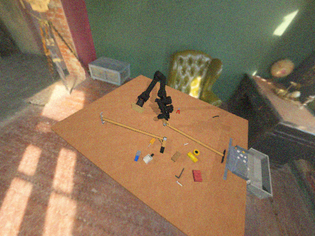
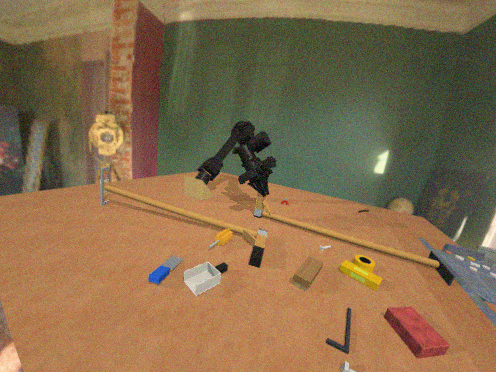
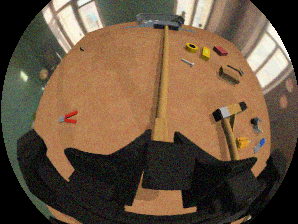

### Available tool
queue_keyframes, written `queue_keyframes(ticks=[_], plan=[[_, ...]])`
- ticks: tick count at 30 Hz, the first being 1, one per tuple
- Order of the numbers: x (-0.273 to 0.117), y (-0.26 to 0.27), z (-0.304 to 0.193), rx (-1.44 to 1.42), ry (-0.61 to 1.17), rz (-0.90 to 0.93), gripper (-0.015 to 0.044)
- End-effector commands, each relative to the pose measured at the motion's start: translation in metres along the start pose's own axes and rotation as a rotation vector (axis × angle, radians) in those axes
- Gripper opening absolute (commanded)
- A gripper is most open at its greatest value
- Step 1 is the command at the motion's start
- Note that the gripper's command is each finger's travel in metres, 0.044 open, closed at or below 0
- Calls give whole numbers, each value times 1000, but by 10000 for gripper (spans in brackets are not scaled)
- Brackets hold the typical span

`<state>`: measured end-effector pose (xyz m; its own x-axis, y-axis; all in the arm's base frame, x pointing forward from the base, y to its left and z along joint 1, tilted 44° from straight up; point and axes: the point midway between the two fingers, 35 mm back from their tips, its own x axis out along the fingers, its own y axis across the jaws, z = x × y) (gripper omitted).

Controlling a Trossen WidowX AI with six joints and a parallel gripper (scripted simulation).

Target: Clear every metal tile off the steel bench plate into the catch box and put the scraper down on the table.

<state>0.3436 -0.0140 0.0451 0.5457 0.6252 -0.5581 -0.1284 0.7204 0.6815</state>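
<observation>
A: Leftmost, we have the other long wooden pole with a grey metal head (image 1: pixel 131 127) (image 2: pixel 175 212) (image 3: pixel 230 135) lying on the brown wooden desk (image 1: pixel 127 149) (image 2: pixel 100 250) (image 3: pixel 110 75). We leave that one alone!

B: And moving right, our black fingers (image 1: pixel 164 120) (image 2: pixel 261 197) are closed partway, clamped on the near end of the long wooden-handled scraper (image 1: pixel 194 139) (image 2: pixel 350 241) (image 3: pixel 163 75). How do we play the lift?

A: Gently. That's a lot of handle out front, so it could twist or droop in our grip. We'd raise it straight and slowly, checking that the far end follows.

B: Rightward along the handle, there's its black blade (image 1: pixel 223 156) (image 2: pixel 444 269) (image 3: pixel 166 27), just short of the blue-grey steel bench plate (image 1: pixel 233 165) (image 2: pixel 470 280) (image 3: pixel 131 28)!

A: So we need enough height to clear that near edge, then a soft landing behind the small white and orange metal tiles (image 1: pixel 240 157) (image 2: pixel 471 265). Come down on top of them and we'd scatter them.

B: They're all waiting to be swept, and at the far right sits the pale see-through catch box (image 1: pixel 269 171) (image 2: pixel 490 256) (image 3: pixel 160 15). Blade square, low and steady, we push that way!
</observation>
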Motion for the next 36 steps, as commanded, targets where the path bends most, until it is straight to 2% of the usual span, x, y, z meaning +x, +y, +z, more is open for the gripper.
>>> queue_keyframes(ticks=[1, 36], plan=[[-2, 10, 3, -10, -9, 8, 0], [-7, 55, -3, -4, -12, 12, 0]])
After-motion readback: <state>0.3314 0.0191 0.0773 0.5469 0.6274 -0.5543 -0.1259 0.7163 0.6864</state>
